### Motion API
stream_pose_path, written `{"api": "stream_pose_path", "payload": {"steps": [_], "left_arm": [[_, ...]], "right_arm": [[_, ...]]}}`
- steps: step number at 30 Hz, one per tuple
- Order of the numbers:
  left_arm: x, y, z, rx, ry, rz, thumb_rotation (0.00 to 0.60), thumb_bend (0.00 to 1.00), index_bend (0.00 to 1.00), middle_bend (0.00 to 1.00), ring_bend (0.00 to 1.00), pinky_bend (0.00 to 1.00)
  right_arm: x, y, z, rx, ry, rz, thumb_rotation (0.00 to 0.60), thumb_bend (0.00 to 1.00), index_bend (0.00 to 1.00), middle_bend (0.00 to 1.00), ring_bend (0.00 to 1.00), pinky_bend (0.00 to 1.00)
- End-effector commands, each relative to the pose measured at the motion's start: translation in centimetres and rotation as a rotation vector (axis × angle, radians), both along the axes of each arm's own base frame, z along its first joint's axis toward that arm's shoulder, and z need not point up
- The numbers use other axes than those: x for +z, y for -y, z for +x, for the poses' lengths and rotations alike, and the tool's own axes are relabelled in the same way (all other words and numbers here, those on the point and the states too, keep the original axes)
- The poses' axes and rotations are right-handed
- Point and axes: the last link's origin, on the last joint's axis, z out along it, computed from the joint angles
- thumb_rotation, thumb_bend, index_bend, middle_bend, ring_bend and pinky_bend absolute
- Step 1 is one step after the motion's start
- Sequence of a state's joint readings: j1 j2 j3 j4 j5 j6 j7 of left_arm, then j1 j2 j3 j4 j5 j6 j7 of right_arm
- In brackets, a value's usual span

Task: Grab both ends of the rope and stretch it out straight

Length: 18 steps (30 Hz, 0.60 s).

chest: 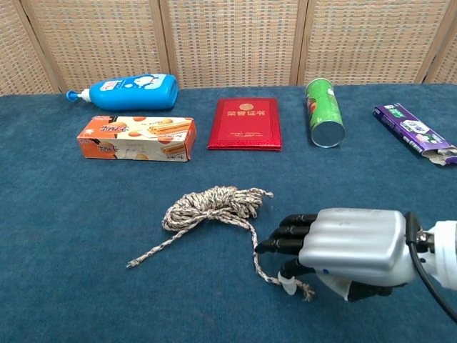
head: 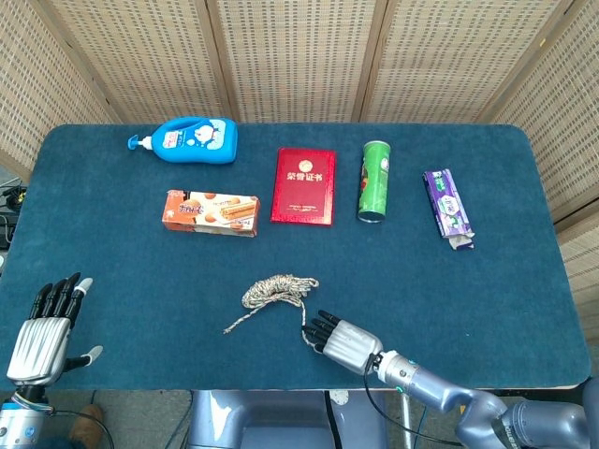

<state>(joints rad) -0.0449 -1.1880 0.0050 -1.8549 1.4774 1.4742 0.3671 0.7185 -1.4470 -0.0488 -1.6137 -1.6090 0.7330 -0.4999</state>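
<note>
The speckled rope (head: 277, 287) (chest: 211, 204) lies in a loose coil at the front middle of the blue table (head: 449, 299). One end trails left and forward (chest: 133, 264). The other strand runs right to my right hand (head: 343, 340) (chest: 348, 247), whose dark fingers (chest: 293, 232) point left. That rope end (chest: 305, 291) lies at the index fingertip. Whether the index finger pinches it or only touches it is unclear. My left hand (head: 42, 327) hovers at the front left corner, fingers spread, holding nothing, far from the rope.
Along the back stand a blue lotion bottle (head: 192, 138), an orange biscuit box (head: 211, 212), a red booklet (head: 304, 185), a green can (head: 374, 180) and a purple packet (head: 447, 207). The table's front edge is close behind my right hand.
</note>
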Motion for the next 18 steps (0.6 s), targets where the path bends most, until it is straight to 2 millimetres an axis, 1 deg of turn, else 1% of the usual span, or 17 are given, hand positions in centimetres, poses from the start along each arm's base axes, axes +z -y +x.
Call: {"api": "stream_pose_path", "payload": {"steps": [1, 5, 8, 10, 11, 12, 13, 14, 15, 17, 18], "left_arm": [[0.0, 0.0, 0.0, 0.000, -0.001, -0.002, 0.600, 0.02, 0.00, 0.00, 0.00, 0.00], [-0.1, 0.1, 0.1, -0.004, 0.000, -0.005, 0.600, 0.02, 0.00, 0.00, 0.00, 0.00], [-0.1, 0.1, 0.1, -0.006, 0.001, -0.005, 0.600, 0.02, 0.00, 0.00, 0.00, 0.00], [0.0, 0.2, 0.1, -0.006, 0.003, -0.002, 0.600, 0.02, 0.00, 0.00, 0.00, 0.00], [0.0, 0.2, 0.1, -0.006, 0.003, -0.002, 0.600, 0.02, 0.00, 0.00, 0.00, 0.00], [0.0, 0.2, 0.1, -0.005, 0.004, -0.002, 0.600, 0.02, 0.00, 0.00, 0.00, 0.00], [0.0, 0.2, 0.1, -0.007, 0.003, -0.004, 0.600, 0.02, 0.00, 0.00, 0.00, 0.00], [0.0, 0.2, 0.1, -0.008, 0.002, -0.005, 0.600, 0.02, 0.00, 0.00, 0.00, 0.00], [0.0, 0.2, 0.1, -0.008, 0.002, -0.006, 0.600, 0.02, 0.00, 0.00, 0.00, 0.00], [0.0, 0.2, 0.1, -0.010, 0.002, -0.007, 0.600, 0.02, 0.00, 0.00, 0.00, 0.00], [0.0, 0.3, 0.1, -0.010, 0.002, -0.007, 0.600, 0.02, 0.00, 0.00, 0.00, 0.00]], "right_arm": [[0.9, 0.9, -0.6, -0.022, -0.005, -0.044, 0.600, 1.00, 0.34, 0.00, 0.00, 0.00], [1.8, 2.5, -1.4, -0.080, -0.011, -0.115, 0.600, 1.00, 0.34, 0.00, 0.00, 0.00], [2.1, 3.0, -1.4, -0.108, 0.003, -0.139, 0.600, 1.00, 0.34, 0.00, 0.00, 0.00], [2.7, 3.3, -1.2, -0.138, 0.035, -0.155, 0.600, 0.98, 0.34, 0.00, 0.00, 0.00], [2.9, 3.3, -1.0, -0.154, 0.056, -0.160, 0.600, 0.93, 0.34, 0.00, 0.00, 0.00], [3.4, 3.4, -0.7, -0.176, 0.087, -0.168, 0.600, 0.84, 0.34, 0.00, 0.00, 0.00], [3.8, 3.5, -0.5, -0.194, 0.114, -0.178, 0.600, 0.73, 0.34, 0.00, 0.00, 0.00], [3.9, 3.5, -0.5, -0.201, 0.123, -0.179, 0.600, 0.66, 0.34, 0.00, 0.00, 0.00], [4.0, 3.5, -0.4, -0.209, 0.130, -0.179, 0.600, 0.56, 0.34, 0.00, 0.00, 0.00], [4.1, 3.5, -0.3, -0.229, 0.150, -0.175, 0.600, 0.46, 0.34, 0.00, 0.00, 0.00], [4.1, 3.5, -0.1, -0.243, 0.167, -0.172, 0.600, 0.42, 0.34, 0.00, 0.00, 0.00]]}}
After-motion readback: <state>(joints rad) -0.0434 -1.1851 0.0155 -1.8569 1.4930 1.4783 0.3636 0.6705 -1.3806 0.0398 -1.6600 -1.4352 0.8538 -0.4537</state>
